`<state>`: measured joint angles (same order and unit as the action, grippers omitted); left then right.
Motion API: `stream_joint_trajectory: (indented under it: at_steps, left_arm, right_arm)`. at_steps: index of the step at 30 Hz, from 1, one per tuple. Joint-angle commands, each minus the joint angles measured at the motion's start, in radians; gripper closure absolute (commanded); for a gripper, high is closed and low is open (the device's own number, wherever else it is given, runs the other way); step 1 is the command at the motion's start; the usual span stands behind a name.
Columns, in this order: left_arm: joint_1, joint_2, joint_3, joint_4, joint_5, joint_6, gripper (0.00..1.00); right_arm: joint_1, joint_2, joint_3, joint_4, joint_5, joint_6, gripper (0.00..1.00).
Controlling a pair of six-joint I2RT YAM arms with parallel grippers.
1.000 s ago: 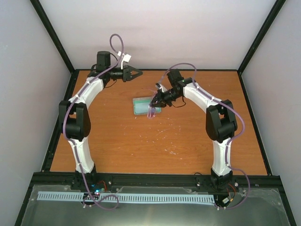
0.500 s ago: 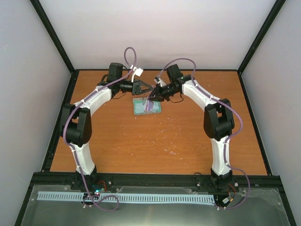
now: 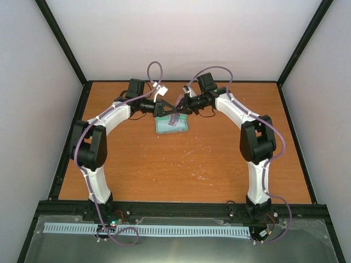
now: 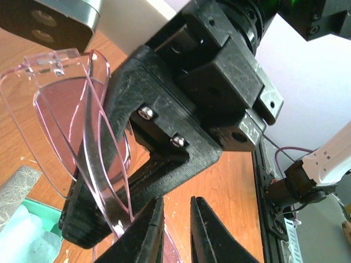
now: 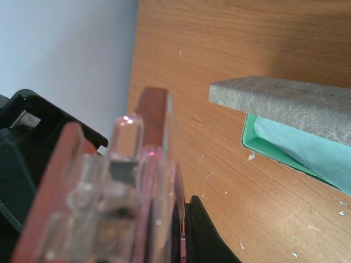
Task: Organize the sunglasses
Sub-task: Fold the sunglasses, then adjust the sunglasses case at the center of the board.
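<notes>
1. Two grippers meet over the far middle of the table (image 3: 219, 164). Your right gripper (image 3: 177, 110) is clamped on the sunglasses (image 4: 71, 126) and holds them in the air just above the open case (image 3: 164, 129).
2. Your left gripper (image 4: 176, 200) sits right up against the sunglasses with its jaws drawn narrow. Part of the pink frame runs down beside its fingers (image 4: 149, 235), but you cannot tell whether they are pinching it.
3. Done, as far as it shows: the sunglasses are off the table, and the case lies open, teal lining up, with a light blue cloth (image 5: 299, 147) in it.
4. Left, by my judgement: fold the sunglasses flat if they are not already (the views do not settle that), lay them in the case, then probably close it.
</notes>
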<state>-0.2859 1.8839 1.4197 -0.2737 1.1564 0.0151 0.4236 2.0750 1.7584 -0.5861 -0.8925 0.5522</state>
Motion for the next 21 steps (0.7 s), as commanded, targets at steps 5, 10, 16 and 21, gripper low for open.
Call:
stream_joint_trajectory:
  at_steps: [5,10,16,21]
  left_arm:
    - [0.047,-0.012,0.015,0.063,-0.065,-0.028,0.49]
    - [0.14,0.054,0.163,0.13,-0.104,-0.123,0.41]
    - [0.156,0.331,0.519,-0.236,-0.241,0.093,0.79]
    - [0.154,0.454,0.597,-0.363,-0.349,0.202,0.81]
  right_arm:
    - [-0.025,-0.125,-0.096,0.042,-0.008,0.024,0.97]
    - [-0.064,-0.186,-0.214,0.091,0.028,0.046,0.97]
    - [-0.069,-0.2,-0.27,0.11,0.114,0.074,0.97]
    - [-0.069,-0.21,-0.311,0.129,0.177,0.109,0.97]
